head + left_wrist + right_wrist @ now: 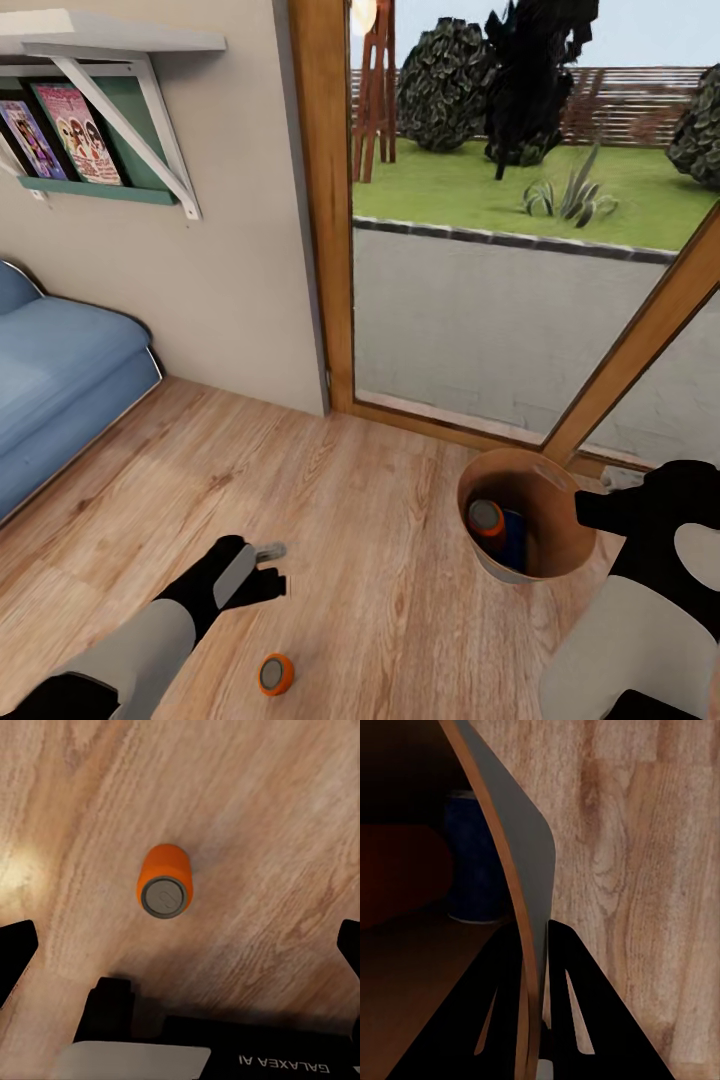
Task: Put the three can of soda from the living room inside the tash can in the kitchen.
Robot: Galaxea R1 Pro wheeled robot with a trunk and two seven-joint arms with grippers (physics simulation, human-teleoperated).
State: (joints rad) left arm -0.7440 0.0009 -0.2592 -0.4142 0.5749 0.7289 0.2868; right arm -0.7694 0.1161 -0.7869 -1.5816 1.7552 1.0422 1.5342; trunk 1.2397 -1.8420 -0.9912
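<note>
A copper-brown trash can (556, 540) hangs tilted over the wooden floor at the right. My right gripper (600, 510) is shut on its rim, and in the right wrist view its fingers (577, 1005) pinch the thin wall (514, 877). One orange soda can (487, 520) lies inside it beside a blue object (514, 540); both look dim in the right wrist view, the soda can (405, 877) and the blue object (476, 855). A second orange can (275, 674) stands on the floor just below my open left gripper (262, 575). The left wrist view shows this can (165, 881) upright between the spread fingers (15, 952).
A blue sofa (60, 370) sits at the left along the wall. A wood-framed glass door (500, 250) closes off the far side, with a garden behind it. A wall shelf with books (100, 130) hangs above the sofa. Wooden floor (380, 560) lies between the arms.
</note>
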